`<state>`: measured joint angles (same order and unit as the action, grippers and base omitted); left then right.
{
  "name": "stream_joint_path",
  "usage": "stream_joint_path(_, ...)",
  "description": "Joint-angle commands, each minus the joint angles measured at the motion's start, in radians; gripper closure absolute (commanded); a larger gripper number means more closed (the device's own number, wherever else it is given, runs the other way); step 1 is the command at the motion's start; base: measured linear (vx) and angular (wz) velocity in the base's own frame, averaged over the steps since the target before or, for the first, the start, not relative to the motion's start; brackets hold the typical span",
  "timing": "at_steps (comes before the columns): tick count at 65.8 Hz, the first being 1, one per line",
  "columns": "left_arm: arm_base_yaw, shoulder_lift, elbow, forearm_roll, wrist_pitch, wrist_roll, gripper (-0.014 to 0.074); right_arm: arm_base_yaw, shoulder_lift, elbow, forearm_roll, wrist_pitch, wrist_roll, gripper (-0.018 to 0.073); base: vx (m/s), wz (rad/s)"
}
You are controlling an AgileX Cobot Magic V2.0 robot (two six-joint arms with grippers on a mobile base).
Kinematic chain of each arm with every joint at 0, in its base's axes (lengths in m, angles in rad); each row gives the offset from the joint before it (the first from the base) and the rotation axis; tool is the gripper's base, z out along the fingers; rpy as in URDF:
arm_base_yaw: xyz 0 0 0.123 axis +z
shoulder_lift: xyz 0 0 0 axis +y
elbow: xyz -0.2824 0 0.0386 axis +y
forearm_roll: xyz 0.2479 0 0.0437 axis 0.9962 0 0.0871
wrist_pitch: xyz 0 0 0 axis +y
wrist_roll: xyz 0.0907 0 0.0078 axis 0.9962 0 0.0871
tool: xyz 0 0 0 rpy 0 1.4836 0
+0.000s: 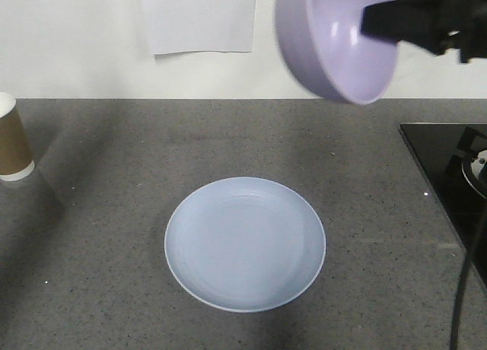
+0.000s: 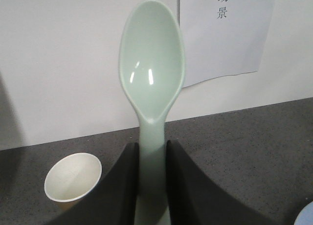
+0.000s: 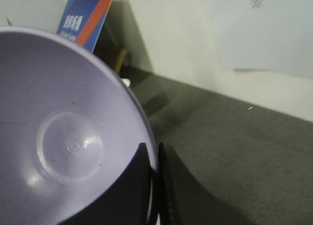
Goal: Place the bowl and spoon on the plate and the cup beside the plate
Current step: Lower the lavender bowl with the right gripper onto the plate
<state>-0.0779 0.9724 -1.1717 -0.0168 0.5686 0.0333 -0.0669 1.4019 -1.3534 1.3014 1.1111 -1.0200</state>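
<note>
Bowl (image 1: 335, 46) hangs tilted over the far edge of the desk (image 1: 91, 213), likely bound for the bare plate (image 1: 245, 243) mid-desk; the cup (image 1: 14, 141) stands at the left edge.

Left fingers (image 2: 122, 191) pinch the spoon (image 2: 152, 73) handle, holding it upright.

Right fingers (image 3: 142, 186) clamp the bowl's rim.

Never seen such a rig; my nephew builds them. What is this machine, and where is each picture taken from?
It is a two-armed robot at a grey counter. The front camera looks down on it: a blue plate lies in the middle, a paper cup stands at the left edge. The other two cameras sit on the wrists. The left tool grips a mint-green spoon by its handle; the right tool pinches the rim of a purple bowl, held tilted in the air.
</note>
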Motion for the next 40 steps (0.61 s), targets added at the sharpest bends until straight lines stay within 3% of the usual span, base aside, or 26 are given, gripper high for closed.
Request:
stream_joint_path(1,-0.004,-0.013,-0.027,-0.004,-0.078,-0.001,0.0603,0.117,0.05,-0.029,0.006,-0.061,-0.039,0.0565,0.0,0.0)
stream_joint_path(20,-0.004,-0.013,-0.027,-0.004,-0.078,-0.001,0.0603,0.285,0.247,-0.029,-0.295,-0.164,0.024,0.0565,0.0,0.0)
stream_joint_path(40,-0.004,-0.013,-0.027,-0.004,-0.078,-0.001,0.0603,0.348,0.364,-0.029,-0.426,-0.191,0.084,0.0561,0.0,0.0)
